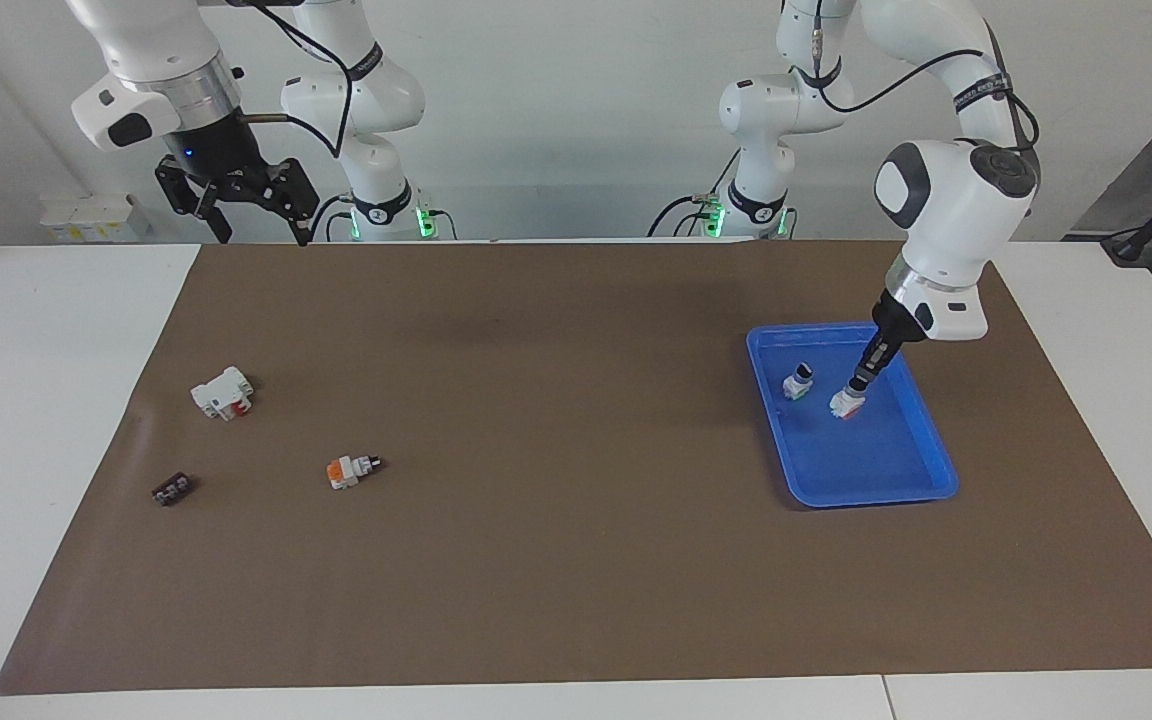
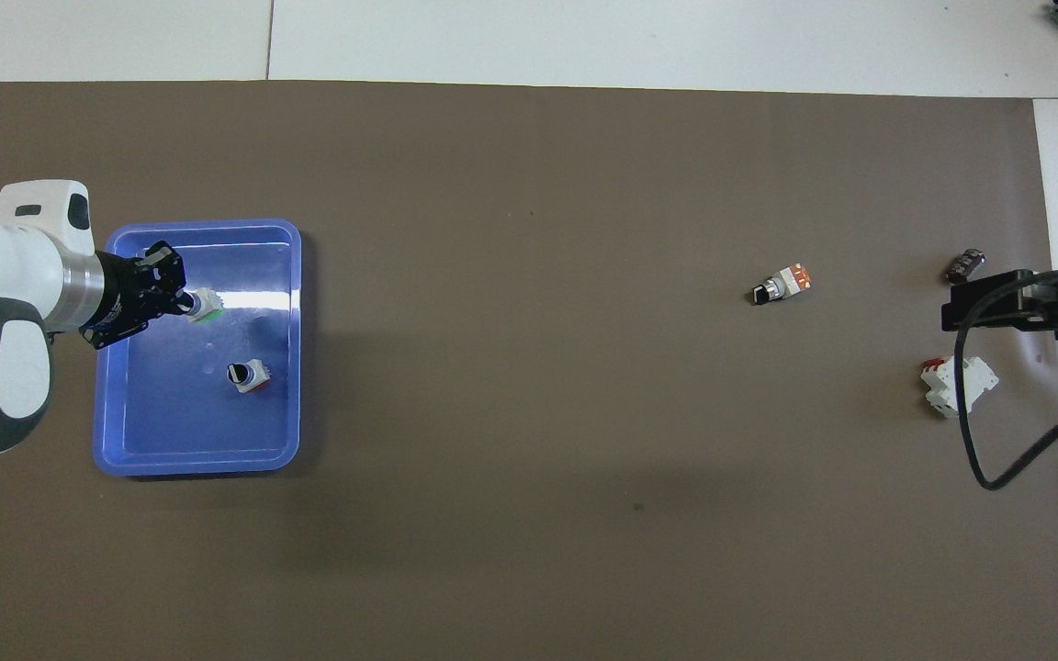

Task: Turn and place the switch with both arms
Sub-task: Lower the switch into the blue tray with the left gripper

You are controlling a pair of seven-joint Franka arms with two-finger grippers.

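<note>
The switch [image 1: 846, 402] [image 2: 207, 305], white with a green block, hangs low inside the blue tray [image 1: 921, 485] [image 2: 189, 459]. My left gripper [image 1: 858, 386] [image 2: 185, 302] is shut on its black cap end and points steeply down. I cannot tell whether the switch touches the tray floor. A second, like switch [image 1: 798, 382] [image 2: 246, 375] stands in the tray beside it. My right gripper [image 1: 254, 225] [image 2: 949, 308] is open and holds nothing, raised high over the mat's edge at the right arm's end.
On the brown mat toward the right arm's end lie a switch with an orange block [image 1: 351, 468] [image 2: 782, 285], a larger white blocky part with red [image 1: 223, 392] [image 2: 959, 386] and a small dark part [image 1: 172, 489] [image 2: 965, 265].
</note>
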